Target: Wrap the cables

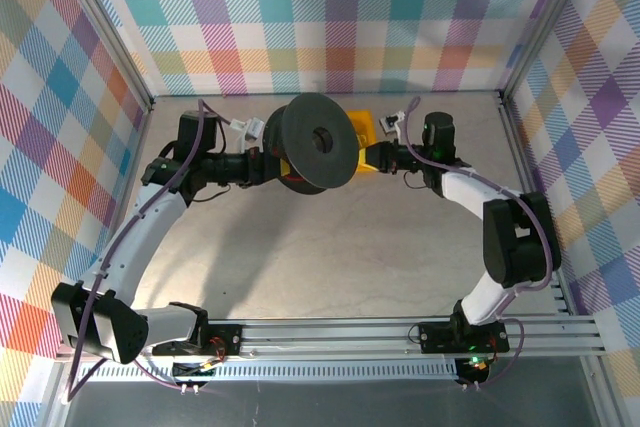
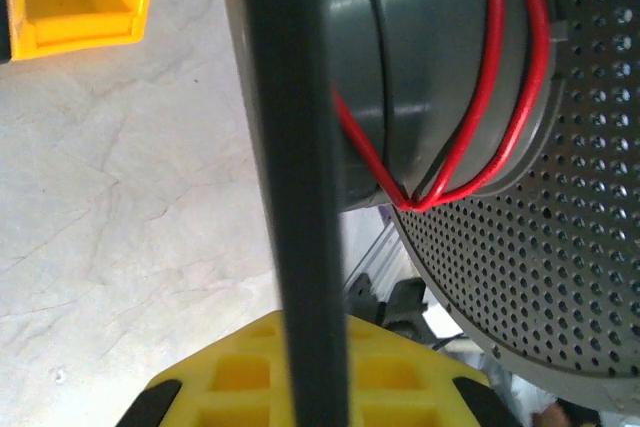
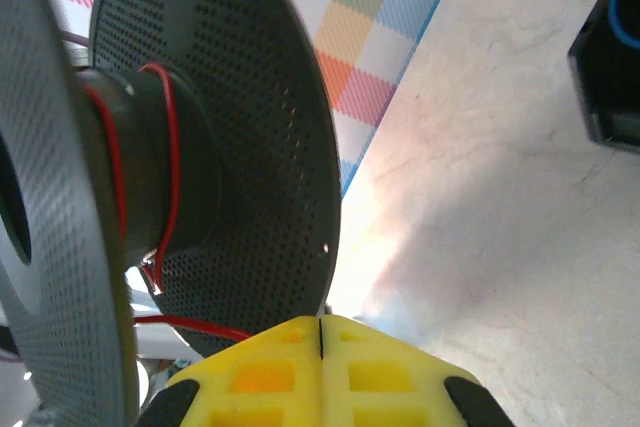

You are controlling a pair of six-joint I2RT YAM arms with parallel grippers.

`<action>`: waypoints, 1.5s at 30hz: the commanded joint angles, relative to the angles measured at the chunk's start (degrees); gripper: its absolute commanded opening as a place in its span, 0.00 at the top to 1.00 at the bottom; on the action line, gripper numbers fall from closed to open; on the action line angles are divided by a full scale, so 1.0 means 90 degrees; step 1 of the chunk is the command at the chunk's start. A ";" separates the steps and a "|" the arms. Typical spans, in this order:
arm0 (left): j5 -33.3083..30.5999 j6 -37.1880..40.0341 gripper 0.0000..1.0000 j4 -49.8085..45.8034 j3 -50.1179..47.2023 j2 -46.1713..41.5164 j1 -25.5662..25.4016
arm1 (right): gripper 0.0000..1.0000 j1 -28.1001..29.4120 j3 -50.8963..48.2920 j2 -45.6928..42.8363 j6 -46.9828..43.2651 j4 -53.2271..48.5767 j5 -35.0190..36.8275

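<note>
A black perforated spool (image 1: pixel 315 142) is held up on edge over the back middle of the table. My left gripper (image 1: pixel 272 165) is shut on the edge of one of its flanges. In the left wrist view that flange (image 2: pixel 295 147) is a dark bar between the yellow fingers (image 2: pixel 225 377). Red cables (image 2: pixel 480 97) loop around the grey hub. My right gripper (image 1: pixel 372 159) sits just right of the spool, its yellow fingers (image 3: pixel 270 377) pressed together. A taut red cable (image 3: pixel 190 325) runs from the hub (image 3: pixel 150 167) straight in behind those fingers.
A yellow bin (image 1: pixel 362 129) sits behind the spool, also seen as the yellow bin (image 2: pixel 80 7) from the left wrist. A dark box (image 3: pixel 610 67) with a blue line lies on the table beyond the right gripper. Checked walls enclose the table on three sides.
</note>
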 commanded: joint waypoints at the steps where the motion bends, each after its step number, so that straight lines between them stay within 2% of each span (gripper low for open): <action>1: 0.1771 0.1749 1.00 -0.0797 0.0857 -0.0789 -0.0077 | 1.00 -0.0584 0.0293 0.0640 -0.0357 -0.1082 0.0613; 5: 0.1747 0.2676 1.00 -0.1851 0.1074 -0.0727 -0.0266 | 1.00 -0.0653 0.0722 0.0977 -0.0460 -0.1329 0.0269; 9: 0.1373 0.3587 1.00 -0.3029 0.1369 -0.0483 -0.0658 | 1.00 -0.0682 0.1209 0.1097 -0.0909 -0.2085 0.0023; 13: 0.0792 0.4141 1.00 -0.3861 0.1626 -0.0153 -0.1118 | 1.00 -0.0692 0.1503 0.1183 -0.1015 -0.2344 -0.0094; 17: -0.0146 0.4355 1.00 -0.4355 0.1716 0.0083 -0.1454 | 1.00 -0.0702 0.1800 0.1166 -0.1431 -0.2915 -0.0121; 21: -0.1440 0.4342 1.00 -0.4628 0.1696 0.0244 -0.1741 | 1.00 -0.0760 0.2072 0.1094 -0.2007 -0.3647 -0.0122; 27: -0.3525 0.4206 1.00 -0.4602 0.1547 0.0424 -0.2193 | 1.00 -0.0827 0.2411 0.1013 -0.2914 -0.4766 0.0024; 35: -0.5558 0.4218 1.00 -0.4303 0.1306 0.0556 -0.2783 | 1.00 -0.0839 0.2721 0.0981 -0.3706 -0.5771 0.0266; 39: -0.6385 0.4404 1.00 -0.4012 0.1024 0.0464 -0.3069 | 1.00 -0.0840 0.2834 0.0982 -0.4011 -0.6096 0.0283; 45: -0.7123 0.4779 1.00 -0.3551 0.0429 0.0315 -0.3211 | 1.00 -0.0839 0.2893 0.0952 -0.4422 -0.6395 0.0177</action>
